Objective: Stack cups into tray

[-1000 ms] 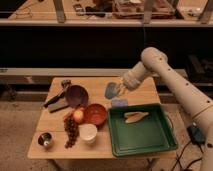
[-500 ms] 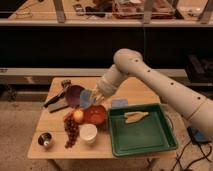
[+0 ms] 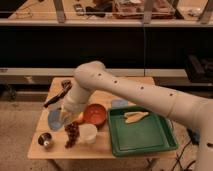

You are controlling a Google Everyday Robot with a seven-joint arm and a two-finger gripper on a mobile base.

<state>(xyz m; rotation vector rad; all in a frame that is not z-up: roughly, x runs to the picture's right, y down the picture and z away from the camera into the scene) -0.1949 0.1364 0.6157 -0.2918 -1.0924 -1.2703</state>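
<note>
The dark-green tray (image 3: 145, 142) lies at the table's right front, with a pale yellowish item (image 3: 136, 116) in its far part. A shiny steel cup (image 3: 45, 140) stands at the left front corner. A pale plastic cup (image 3: 88, 133) stands upright at the front, between the grapes and the tray. My gripper (image 3: 64, 118) hangs over the left part of the table, above and right of the steel cup. A light blue rounded shape (image 3: 53, 120) sits right against it; it is held. The purple bowl is hidden behind my arm.
An orange bowl (image 3: 95, 114) sits just right of the gripper. Dark grapes (image 3: 71, 134) lie in front of it. A blue-grey flat square (image 3: 120, 104) lies behind the tray. A dark utensil (image 3: 57, 95) lies at the back left. Shelving stands behind the table (image 3: 100, 150).
My arm has swung from above the blue-grey square leftward across the table, past the orange bowl, to the left front area. The cups, bowls and tray have not moved.
</note>
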